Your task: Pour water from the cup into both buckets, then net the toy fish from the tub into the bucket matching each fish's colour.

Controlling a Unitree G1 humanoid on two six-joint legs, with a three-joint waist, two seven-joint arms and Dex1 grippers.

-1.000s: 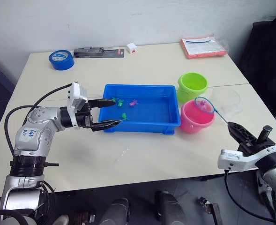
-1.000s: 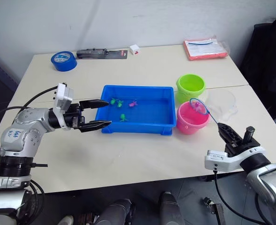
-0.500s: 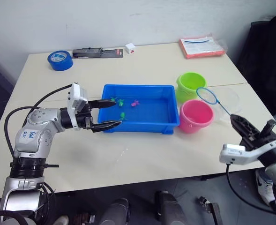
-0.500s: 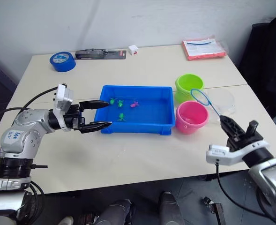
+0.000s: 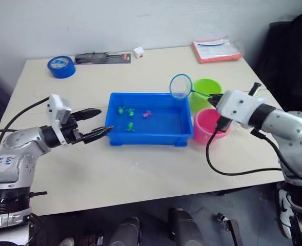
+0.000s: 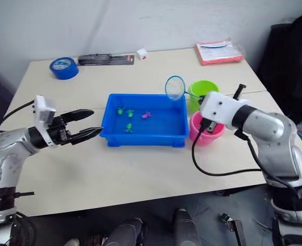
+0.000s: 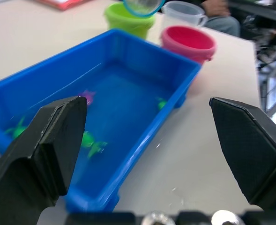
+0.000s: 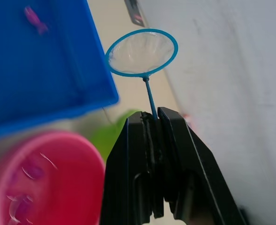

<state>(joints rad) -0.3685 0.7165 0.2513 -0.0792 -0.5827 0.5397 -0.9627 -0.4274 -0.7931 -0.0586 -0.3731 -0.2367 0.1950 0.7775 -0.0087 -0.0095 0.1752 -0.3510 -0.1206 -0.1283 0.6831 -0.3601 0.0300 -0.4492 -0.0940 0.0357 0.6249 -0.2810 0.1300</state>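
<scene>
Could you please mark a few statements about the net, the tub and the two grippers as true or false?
1. The right gripper is shut on the net. True.
2. The net's hoop is down inside the pink bucket. False: it hangs above the tub's far right rim.
3. The left gripper is open. True.
4. The left gripper holds the cup. False: it holds nothing, beside the tub's left end.
5. Toy fish lie in the tub. True.
</scene>
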